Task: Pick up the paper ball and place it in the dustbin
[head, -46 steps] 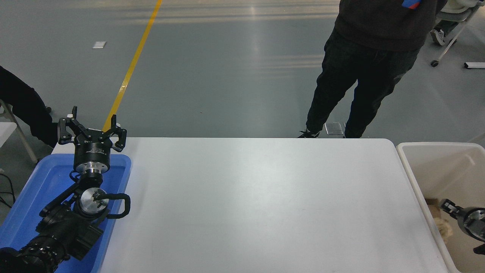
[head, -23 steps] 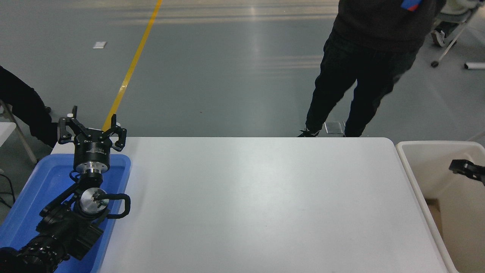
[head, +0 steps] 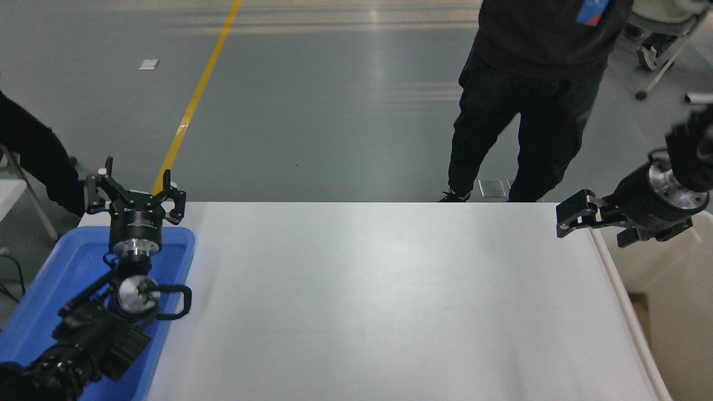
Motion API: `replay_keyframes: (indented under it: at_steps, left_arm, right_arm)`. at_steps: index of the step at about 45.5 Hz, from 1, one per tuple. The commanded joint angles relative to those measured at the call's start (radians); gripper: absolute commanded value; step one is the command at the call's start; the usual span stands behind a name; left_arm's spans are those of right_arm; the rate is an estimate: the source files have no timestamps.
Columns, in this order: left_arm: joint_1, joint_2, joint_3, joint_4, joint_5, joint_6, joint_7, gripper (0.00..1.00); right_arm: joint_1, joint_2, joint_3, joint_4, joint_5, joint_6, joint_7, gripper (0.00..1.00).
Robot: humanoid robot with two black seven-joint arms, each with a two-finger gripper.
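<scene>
The dustbin (head: 671,289) is a cream-beige bin standing against the table's right edge, cut off by the picture's edge. A tan patch (head: 640,305) lies at its bottom; I cannot tell whether it is the paper ball. No paper ball shows anywhere else. My right gripper (head: 591,230) hangs in the air above the bin's far-left rim and the table's far right corner, pointing down, open and empty. My left gripper (head: 135,186) is parked open above the far end of the blue tray at the lower left.
A shallow blue tray (head: 61,273) lies on the table's left end under the left arm. A person in dark clothes (head: 523,111) stands at the far side right of centre. Another person's dark trouser leg shows at the left edge.
My right gripper has risen out of the dustbin and swung up and left to above its far rim. The standing person has shifted slightly left.
</scene>
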Motion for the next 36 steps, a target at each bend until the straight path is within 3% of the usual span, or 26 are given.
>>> replay_keyframes:
  at_steps: [1,11,36]
  left_arm:
    - [0.0,0.0,0.0,0.0,0.0,0.001,-0.001,0.99]
    - [0.0,0.0,0.0,-0.001,0.0,0.001,0.0,0.99]
    - [0.0,0.0,0.0,0.0,-0.002,0.001,-0.001,0.99]
  right_arm:
    - [0.122,0.219,-0.027,0.055,0.175,0.052,0.001,1.0]
    - [0.122,0.308,-0.036,0.042,0.219,0.052,0.001,1.0]
    - [0.123,0.31,-0.05,0.042,0.229,0.051,0.002,1.0]
